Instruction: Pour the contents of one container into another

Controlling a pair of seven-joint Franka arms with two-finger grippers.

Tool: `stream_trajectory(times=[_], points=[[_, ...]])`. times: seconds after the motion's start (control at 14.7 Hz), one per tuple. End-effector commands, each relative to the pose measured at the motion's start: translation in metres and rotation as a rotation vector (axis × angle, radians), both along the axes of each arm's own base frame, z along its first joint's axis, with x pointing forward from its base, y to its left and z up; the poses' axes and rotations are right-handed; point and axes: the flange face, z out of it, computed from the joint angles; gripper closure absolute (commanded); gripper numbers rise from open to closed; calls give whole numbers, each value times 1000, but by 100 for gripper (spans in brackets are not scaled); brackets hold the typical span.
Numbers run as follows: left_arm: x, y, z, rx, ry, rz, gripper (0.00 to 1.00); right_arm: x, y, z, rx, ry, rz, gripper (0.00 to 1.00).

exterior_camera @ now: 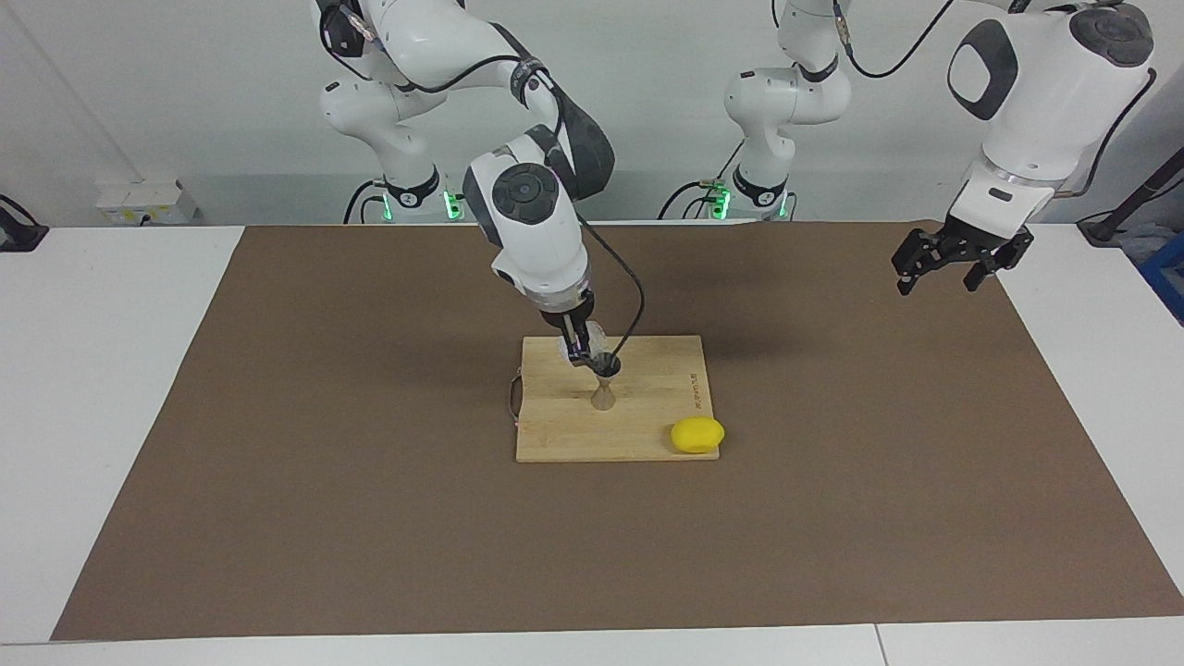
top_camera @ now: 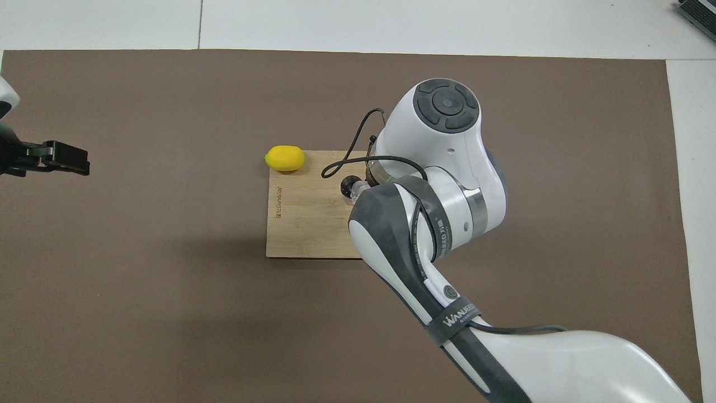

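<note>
Over the board [exterior_camera: 564,435], your right pincer [exterior_camera: 580,350] is clamped on the cup [exterior_camera: 592,337], which hangs tilted with its mouth right at the jigger's [exterior_camera: 604,381] top rim. Whether they touch, can't tell. From above, the right arm covers most of the cup; only the jigger's dark mouth [top_camera: 350,183] shows beside the wrist.

Jigger stands upright on the board, directly under and just beside the pincer tip. Lemon [exterior_camera: 697,435] sits at the board's corner, well apart from the pincer, toward the left arm's end of the counter [exterior_camera: 120,388].

Left pincer [exterior_camera: 953,264] is up in the air over the mat edge at its own end, fingers spread wide, holding nothing. It waits.

Status as I read it:
- Done: cup grasped, lifted, brought to the jigger, tipped.
- Now: the pour itself, mid-way by the look of it. No stream or fill level visible, so you can't confirm how much has gone in.
- Left: finish the tilt, level the cup, set it back down on the board, release.

Watch the jigger: narrow waist and small base, so a nudge from the cup rim would likely tip it.
</note>
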Motion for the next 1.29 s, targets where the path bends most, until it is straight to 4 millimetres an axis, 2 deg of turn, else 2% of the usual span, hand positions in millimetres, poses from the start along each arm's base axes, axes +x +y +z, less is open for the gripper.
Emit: stream_trajectory(times=[0.0, 0.27, 0.34, 0.75, 0.95, 1.09, 1.22], points=[[-1, -2, 0, -6, 47, 57, 0, 3, 5, 3, -12, -14, -8, 100], [-6, -4, 5, -7, 47, 57, 0, 3, 8, 5, 50, 14, -32, 100], [-5, 3, 5, -7, 48, 66, 0, 5, 4, 5, 51, 14, -36, 100], [-7, -1, 9, -8, 44, 60, 0, 11, -7, 9, 88, 22, -52, 100], [-14, 2, 14, -6, 79, 66, 0, 12, -8, 8, 108, 31, -64, 100], [-19, -5, 21, -7, 71, 53, 0, 17, -15, 15, 151, 30, -83, 100], [-19, -4, 21, -7, 67, 55, 0, 22, -26, 19, 200, 31, -108, 100]])
